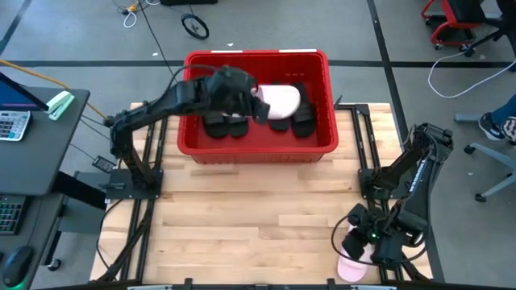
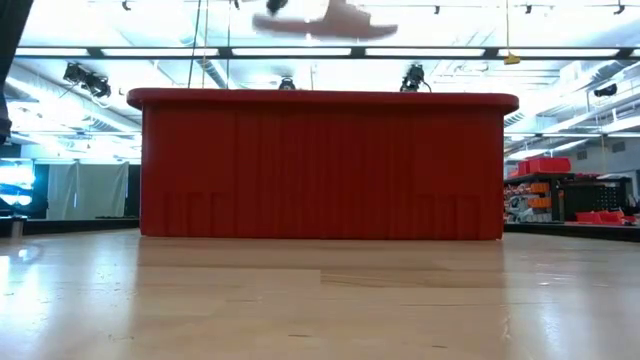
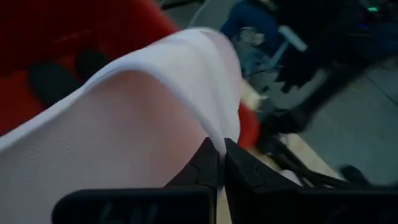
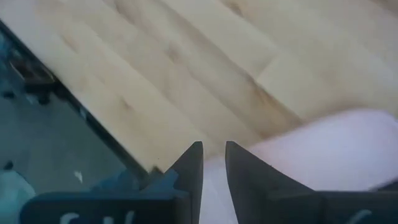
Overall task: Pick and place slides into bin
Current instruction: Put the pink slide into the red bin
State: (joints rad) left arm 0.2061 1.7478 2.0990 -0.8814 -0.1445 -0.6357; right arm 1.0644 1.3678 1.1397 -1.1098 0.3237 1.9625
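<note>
The red bin (image 1: 256, 143) stands at the table's far middle. Black slides (image 1: 226, 125) (image 1: 302, 114) lie on its floor. My left gripper (image 3: 221, 158) is over the bin, shut on a pale pink slide (image 1: 280, 101), which also shows above the bin's rim in the low view (image 2: 330, 20). My right gripper (image 4: 214, 158) is at the table's near right corner, part open above a second pale pink slide (image 1: 352, 264) (image 4: 323, 152) that lies on the wood. My left gripper pinches an edge of the pink slide (image 3: 214, 124) between its two fingers. The slide is lifted clear, above the bin's rim and over the black slides inside. Which part of the slide this edge is cannot be told. My right gripper comes from above, pointing down, and its two fingers stand close together with nothing between them. The pink slide lies on the table well below the fingers.
Bare wood spreads between the bin and the near edge (image 1: 258, 225). The table's near right edge (image 4: 118, 134) runs close by my right gripper. A desk with a calculator (image 1: 12, 125) stands off the table's left side.
</note>
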